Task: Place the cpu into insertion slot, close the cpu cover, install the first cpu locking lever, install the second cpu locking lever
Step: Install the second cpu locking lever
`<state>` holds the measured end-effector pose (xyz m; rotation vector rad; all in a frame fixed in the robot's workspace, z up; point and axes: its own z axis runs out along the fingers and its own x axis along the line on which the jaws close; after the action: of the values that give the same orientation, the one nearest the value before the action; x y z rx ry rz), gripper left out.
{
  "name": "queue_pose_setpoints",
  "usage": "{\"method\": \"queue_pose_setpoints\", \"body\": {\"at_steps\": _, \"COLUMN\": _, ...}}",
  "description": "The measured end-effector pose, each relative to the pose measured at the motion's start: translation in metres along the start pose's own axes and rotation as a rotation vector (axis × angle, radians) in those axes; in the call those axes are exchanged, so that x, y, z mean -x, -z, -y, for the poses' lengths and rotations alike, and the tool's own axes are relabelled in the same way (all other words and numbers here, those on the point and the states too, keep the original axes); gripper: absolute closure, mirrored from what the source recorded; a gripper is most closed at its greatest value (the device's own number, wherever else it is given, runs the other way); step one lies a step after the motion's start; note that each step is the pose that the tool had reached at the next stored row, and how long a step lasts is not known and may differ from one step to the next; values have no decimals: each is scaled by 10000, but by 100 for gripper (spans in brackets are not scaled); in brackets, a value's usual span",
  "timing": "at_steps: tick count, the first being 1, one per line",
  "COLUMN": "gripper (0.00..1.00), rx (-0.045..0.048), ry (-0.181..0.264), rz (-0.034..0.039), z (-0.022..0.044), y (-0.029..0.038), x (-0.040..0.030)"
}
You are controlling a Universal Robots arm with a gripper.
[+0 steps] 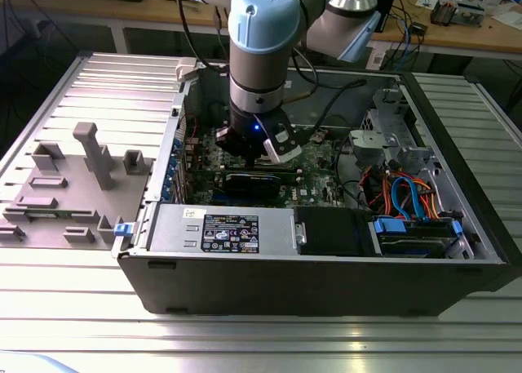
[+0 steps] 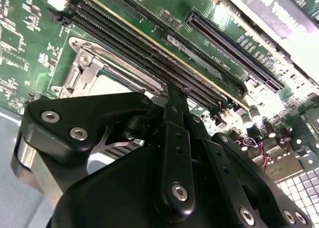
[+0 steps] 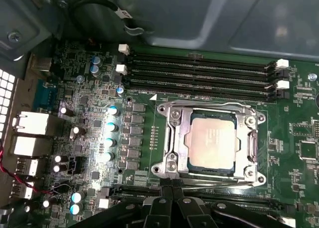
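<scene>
The cpu (image 3: 212,140) lies flat in the insertion slot (image 3: 158,108), its dull silver top facing up. The cpu cover (image 3: 175,138), a silver frame, lies down over the chip's edges. My gripper (image 3: 173,190) hangs just beside one edge of the socket, its two black fingers pressed together with nothing seen between them. In the second wrist view the gripper (image 2: 174,93) stands over the memory slots next to the socket (image 2: 82,71). How the locking levers stand I cannot tell. In the exterior view the gripper (image 1: 257,140) is down inside the open computer case (image 1: 310,275).
Long black memory slots (image 3: 199,76) run along both sides of the socket. Capacitors (image 3: 112,125) stand nearby. A black card (image 1: 257,181), the power supply (image 1: 232,230) and orange and blue cables (image 1: 404,193) crowd the case. A grey fixture plate (image 1: 73,193) lies at the exterior view's left.
</scene>
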<state>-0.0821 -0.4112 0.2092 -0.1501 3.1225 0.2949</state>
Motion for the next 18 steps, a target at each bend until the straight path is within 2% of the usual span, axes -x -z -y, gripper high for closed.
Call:
{"method": "queue_pose_setpoints", "body": {"at_steps": 2, "gripper": 89, "rx": 50, "ry": 17, "rz": -5, "z": 6, "y": -18, "x": -30}}
{"method": "queue_pose_setpoints", "body": {"at_steps": 7, "gripper": 89, "rx": 111, "ry": 21, "rz": -3, "z": 40, "y": -16, "x": -38}}
{"method": "queue_pose_setpoints", "body": {"at_steps": 11, "gripper": 89, "rx": 276, "ry": 21, "rz": 14, "z": 57, "y": -12, "x": -75}}
{"method": "queue_pose_setpoints", "body": {"at_steps": 14, "gripper": 89, "rx": 356, "ry": 24, "rz": 21, "z": 58, "y": -20, "x": -87}}
{"method": "queue_pose_setpoints", "body": {"at_steps": 18, "gripper": 89, "rx": 608, "ry": 24, "rz": 46, "z": 63, "y": -49, "x": -90}}
